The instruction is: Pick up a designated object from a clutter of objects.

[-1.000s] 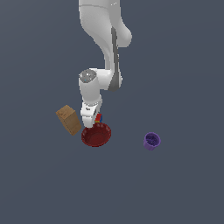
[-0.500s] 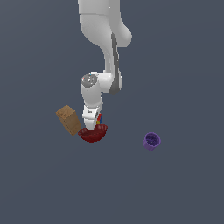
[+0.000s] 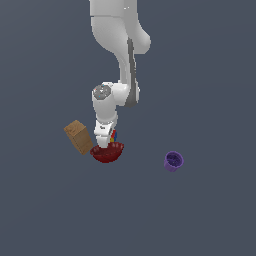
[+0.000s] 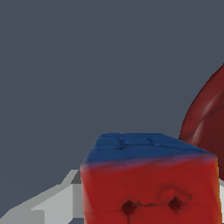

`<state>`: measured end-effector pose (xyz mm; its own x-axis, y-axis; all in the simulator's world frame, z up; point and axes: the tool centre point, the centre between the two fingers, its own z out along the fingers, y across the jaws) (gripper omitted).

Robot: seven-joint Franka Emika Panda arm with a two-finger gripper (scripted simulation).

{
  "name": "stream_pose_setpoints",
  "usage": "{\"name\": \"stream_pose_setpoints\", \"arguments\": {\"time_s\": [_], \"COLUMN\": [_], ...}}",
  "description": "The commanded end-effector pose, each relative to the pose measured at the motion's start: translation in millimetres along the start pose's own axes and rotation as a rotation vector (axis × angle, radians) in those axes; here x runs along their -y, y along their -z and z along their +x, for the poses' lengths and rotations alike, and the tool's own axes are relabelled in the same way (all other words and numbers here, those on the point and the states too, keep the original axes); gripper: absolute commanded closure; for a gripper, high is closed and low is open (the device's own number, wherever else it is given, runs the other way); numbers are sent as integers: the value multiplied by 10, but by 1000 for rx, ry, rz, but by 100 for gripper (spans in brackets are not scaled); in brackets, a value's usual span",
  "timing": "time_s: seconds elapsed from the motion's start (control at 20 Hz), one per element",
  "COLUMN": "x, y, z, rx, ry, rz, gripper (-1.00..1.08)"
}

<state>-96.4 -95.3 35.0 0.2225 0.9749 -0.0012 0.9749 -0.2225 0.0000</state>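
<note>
Four things make up the clutter on the dark grey floor (image 3: 210, 75): a tan brown box (image 3: 79, 137), a dark red bowl (image 3: 107, 152), a small purple cup (image 3: 173, 161) and the multicoloured block (image 3: 113, 136). In the exterior view the white arm (image 3: 120, 45) hangs down from the top of the frame and bends at a grey-capped joint, so that the gripper (image 3: 103, 141) points down at the bowl's far rim. The block shows only as a sliver of red, yellow and blue just to the exterior view's right of the gripper, right behind the bowl's far edge; whether it rests on the rim or stands just clear of it cannot be told. The bowl sits tilted, its opening tipped away toward the far side. The box lies just beside the bowl on the exterior view's left, leaning, and looks to touch it or nearly so. The cup stands upright, well apart from the rest, on the exterior view's right.

In the wrist view the block (image 4: 148, 179) fills the lower part of the frame, a blue face above a red one, very close to the camera. A pale grey part of the gripper (image 4: 52, 203) shows beside it, and the curved red wall of the bowl (image 4: 208, 118) rises next to the block. Whether the claw is spread or pinching the block cannot be told from either view.
</note>
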Motion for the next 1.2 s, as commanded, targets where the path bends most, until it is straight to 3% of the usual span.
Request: {"name": "stream_pose_setpoints", "arguments": {"time_s": [0.0, 0.55, 1.15], "x": [-6, -17, -53], "y": [16, 431, 1431], "z": [12, 222, 738], "rx": [0, 1, -2], "ry": [1, 2, 5], "rz": [-1, 0, 1], "gripper": [108, 108, 108]}}
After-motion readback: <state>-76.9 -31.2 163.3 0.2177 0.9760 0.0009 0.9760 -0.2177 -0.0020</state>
